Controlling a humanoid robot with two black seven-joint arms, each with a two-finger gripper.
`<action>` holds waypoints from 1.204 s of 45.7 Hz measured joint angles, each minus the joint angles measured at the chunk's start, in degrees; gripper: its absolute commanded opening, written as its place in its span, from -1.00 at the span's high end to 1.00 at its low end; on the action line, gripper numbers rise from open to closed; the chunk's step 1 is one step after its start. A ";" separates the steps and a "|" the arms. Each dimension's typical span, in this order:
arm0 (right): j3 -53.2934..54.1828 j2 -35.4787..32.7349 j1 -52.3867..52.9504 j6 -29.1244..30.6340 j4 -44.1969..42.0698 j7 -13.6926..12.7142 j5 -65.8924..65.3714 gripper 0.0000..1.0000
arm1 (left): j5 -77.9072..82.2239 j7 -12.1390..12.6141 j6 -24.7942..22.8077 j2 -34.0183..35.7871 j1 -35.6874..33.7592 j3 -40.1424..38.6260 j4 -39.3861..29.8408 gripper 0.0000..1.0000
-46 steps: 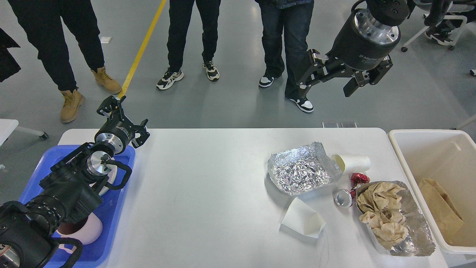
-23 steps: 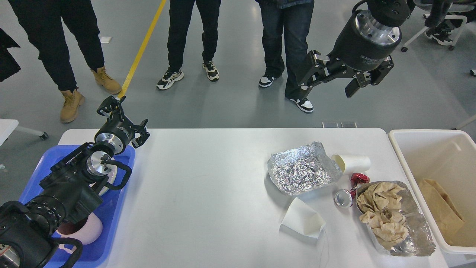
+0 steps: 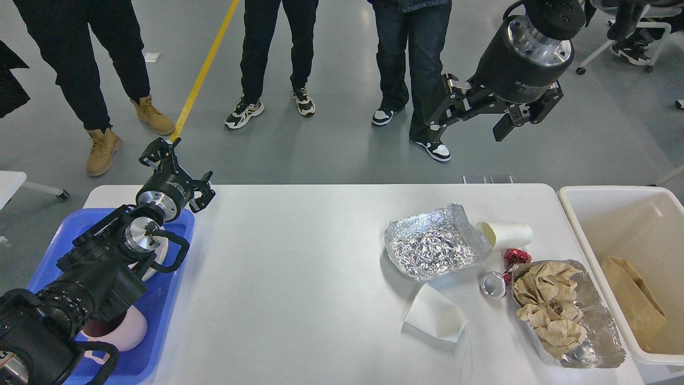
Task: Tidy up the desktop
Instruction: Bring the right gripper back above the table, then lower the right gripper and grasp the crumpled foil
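right claw poised high over the litter, nothing picked yet

head view: the desktop (image 3: pixel 299 278) fills the near half of the scene, white and mostly bare in its middle. the litter sits in a cluster toward its right end: an empty foil tray (image 3: pixel 434 241), a paper cup (image 3: pixel 506 233) lying on its side just right of it, a red wrapper (image 3: pixel 516 257), a drink can (image 3: pixel 492 284) touching a second foil tray (image 3: pixel 582 326) filled with crumpled brown paper (image 3: pixel 550 307), and a flattened white cup (image 3: pixel 435 320) nearest the robot. the cream bin (image 3: pixel 588 206) stands off the right edge, a brown paper bag (image 3: pixel 633 299) already inside. the blue tray (image 3: pixel 171 299) lies at the left end.

the right gripper (image 3: pixel 470 115) hangs well above the far right of the table, fingers spread wide and empty. the left gripper (image 3: pixel 179 171) rests over the far corner of the blue tray, jaws apart, holding nothing.

judgement: the next grasp likely falls to the right arm. it should descend straight over a single free-standing piece, the paper cup or the empty foil tray, rather than the can wedged against the filled tray. foil crushes and slides easily, so pinching a rim wall seems safer than pressing down.
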 measured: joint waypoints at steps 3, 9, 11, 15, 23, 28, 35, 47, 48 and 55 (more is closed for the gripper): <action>0.03 -0.18 -0.54 0.00 -0.03 0.03 0.03 -1.00 | 0.00 0.00 0.00 0.00 0.00 0.00 0.00 -0.93; 0.04 -0.30 -1.17 0.00 -0.04 0.05 0.22 -1.00 | 0.00 0.00 0.00 0.00 0.00 0.02 0.00 -0.93; 0.09 -0.37 -1.31 0.00 -0.07 0.06 0.38 -1.00 | 0.03 0.00 0.00 0.00 0.00 0.02 0.00 -0.93; 0.33 -0.66 -1.50 0.00 -0.17 0.11 0.67 -1.00 | 0.04 0.00 0.00 0.00 0.00 0.02 0.00 -0.93; 0.74 -1.46 -4.93 0.00 -0.53 0.14 1.03 -1.00 | 0.04 0.00 0.00 0.00 0.00 0.02 -0.01 -0.93; 0.89 -2.26 -9.97 0.00 -0.96 0.12 3.54 -1.00 | 0.02 0.00 0.00 0.00 0.00 0.02 -0.02 -0.93; 0.98 -3.09 -17.55 -0.25 -1.22 0.07 7.51 -0.95 | 0.02 0.00 0.00 0.00 0.00 0.03 -0.02 -0.93; 2.10 -4.10 -36.72 -16.85 -7.34 -0.06 8.79 -0.95 | 0.03 0.00 0.00 0.00 0.00 0.01 0.02 -0.93; 2.64 -4.09 -38.52 -18.65 -8.03 -0.07 9.11 -0.95 | 0.02 0.00 0.00 0.00 0.00 0.01 0.02 -0.93; 5.47 -3.83 -46.96 -27.81 -10.93 -0.23 11.08 -0.83 | 0.03 0.00 0.00 0.00 0.00 0.00 0.02 -0.93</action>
